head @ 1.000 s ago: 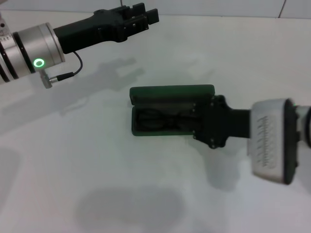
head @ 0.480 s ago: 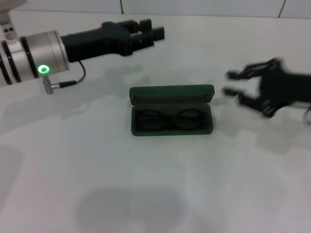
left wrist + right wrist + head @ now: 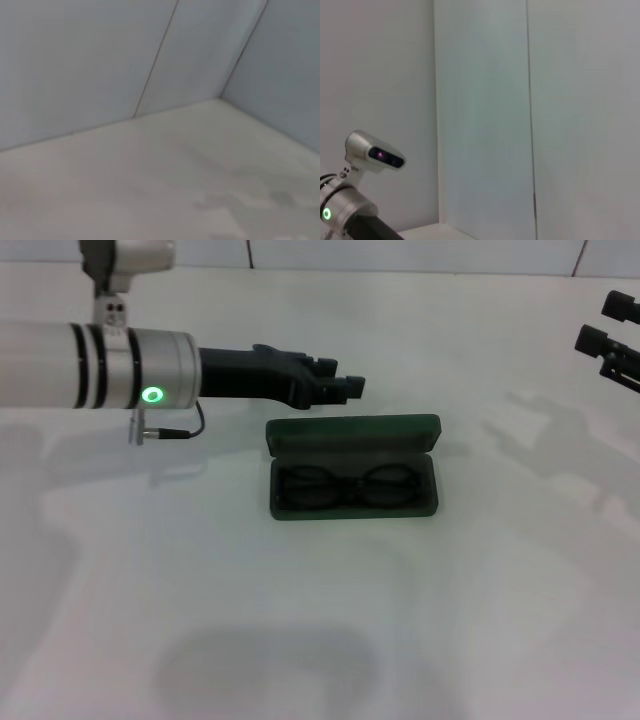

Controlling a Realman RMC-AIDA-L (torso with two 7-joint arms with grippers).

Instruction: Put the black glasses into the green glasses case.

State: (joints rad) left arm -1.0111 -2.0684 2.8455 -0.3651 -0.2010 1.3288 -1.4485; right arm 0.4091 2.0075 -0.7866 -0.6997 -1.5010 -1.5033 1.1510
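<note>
The green glasses case point(image 3: 430, 490) lies open at the middle of the white table, its lid point(image 3: 352, 432) standing up on the far side. The black glasses point(image 3: 345, 487) lie folded inside it on the dark lining. My left gripper point(image 3: 342, 386) hangs just behind the lid's left half, apart from it. My right gripper point(image 3: 606, 324) is open and empty at the far right edge of the head view, well away from the case. Neither wrist view shows the case or the glasses.
The white table point(image 3: 300, 620) stretches around the case, with a pale wall behind it. The left wrist view shows only the table top point(image 3: 150, 190) and the wall corner. The right wrist view shows the wall and part of my left arm point(image 3: 345, 210).
My right gripper let go at the case's right end and drew back to the far right, leaving the glasses in the case. My left arm moved down, to behind the lid.
</note>
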